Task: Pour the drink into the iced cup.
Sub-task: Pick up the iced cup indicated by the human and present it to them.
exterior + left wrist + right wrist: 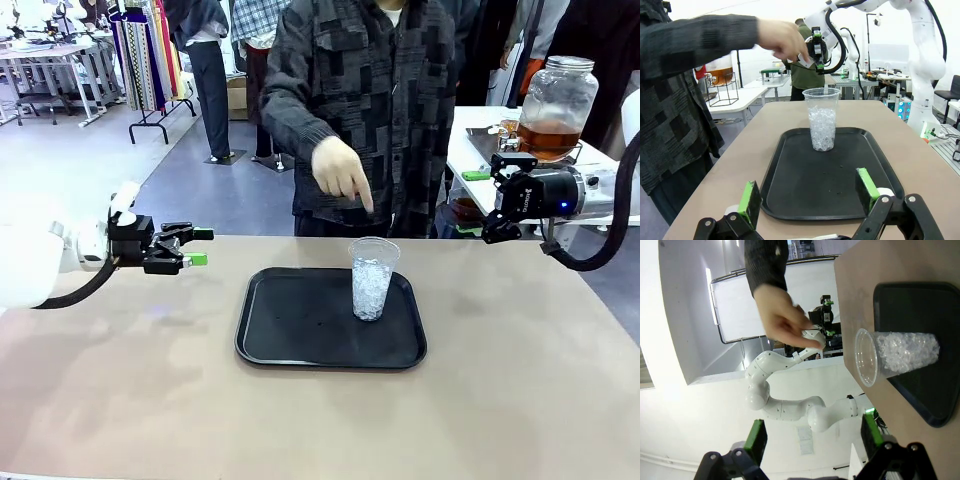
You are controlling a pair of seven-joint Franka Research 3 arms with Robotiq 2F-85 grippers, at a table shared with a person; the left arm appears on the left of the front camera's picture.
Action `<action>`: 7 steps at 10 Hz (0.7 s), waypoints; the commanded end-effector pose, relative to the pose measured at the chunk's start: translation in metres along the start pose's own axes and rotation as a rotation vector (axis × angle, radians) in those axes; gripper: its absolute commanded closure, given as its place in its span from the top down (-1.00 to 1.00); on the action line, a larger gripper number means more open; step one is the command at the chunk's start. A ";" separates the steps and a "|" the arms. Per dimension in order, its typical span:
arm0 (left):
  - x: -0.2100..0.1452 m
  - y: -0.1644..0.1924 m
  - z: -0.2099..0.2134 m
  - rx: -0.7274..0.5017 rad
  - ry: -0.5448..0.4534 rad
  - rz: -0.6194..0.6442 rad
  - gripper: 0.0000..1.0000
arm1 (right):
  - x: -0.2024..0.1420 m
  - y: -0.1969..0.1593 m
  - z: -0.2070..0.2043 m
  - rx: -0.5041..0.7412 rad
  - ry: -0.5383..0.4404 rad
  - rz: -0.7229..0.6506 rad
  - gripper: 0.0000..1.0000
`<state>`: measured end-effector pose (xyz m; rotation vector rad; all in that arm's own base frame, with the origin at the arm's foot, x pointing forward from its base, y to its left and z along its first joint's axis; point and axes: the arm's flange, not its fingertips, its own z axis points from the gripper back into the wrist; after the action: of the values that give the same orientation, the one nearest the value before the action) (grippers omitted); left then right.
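The iced cup [372,279], clear plastic and partly filled with crushed ice, stands upright toward the back right of a black tray [300,340]. The drink [549,136], amber liquid, sits low in a big lidded glass jar [557,100] on a white table behind the right end. My left gripper [195,247] hovers open to the left of the tray, facing the iced cup [822,119]. My right gripper [486,205] hangs open to the right of the cup, above the far edge. A person's hand [341,175] points down just above the cup.
The person stands at the far side of the table [150,400], which is brown. In the right wrist view, rolled sideways, the cup [896,354] lies across the picture with the hand [782,322] beside its rim. A wire stand [722,95] holds the jar.
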<state>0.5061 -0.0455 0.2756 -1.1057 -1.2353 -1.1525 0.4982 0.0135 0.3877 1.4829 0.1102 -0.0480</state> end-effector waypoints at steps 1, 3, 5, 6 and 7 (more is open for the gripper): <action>0.002 0.000 0.000 0.003 -0.004 -0.002 1.00 | 0.000 0.002 0.000 0.002 -0.001 0.008 1.00; 0.002 0.000 0.000 0.003 -0.004 -0.002 1.00 | 0.000 0.002 0.000 0.002 -0.001 0.008 1.00; 0.002 0.000 0.000 0.003 -0.004 -0.002 1.00 | 0.000 0.002 0.000 0.002 -0.001 0.008 1.00; 0.002 0.000 0.000 0.003 -0.004 -0.002 1.00 | 0.000 0.002 0.000 0.002 -0.001 0.008 1.00; 0.002 0.000 0.000 0.003 -0.004 -0.002 1.00 | 0.000 0.002 0.000 0.002 -0.001 0.008 1.00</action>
<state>0.5061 -0.0455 0.2756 -1.1057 -1.2353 -1.1525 0.4982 0.0135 0.3877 1.4829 0.1102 -0.0480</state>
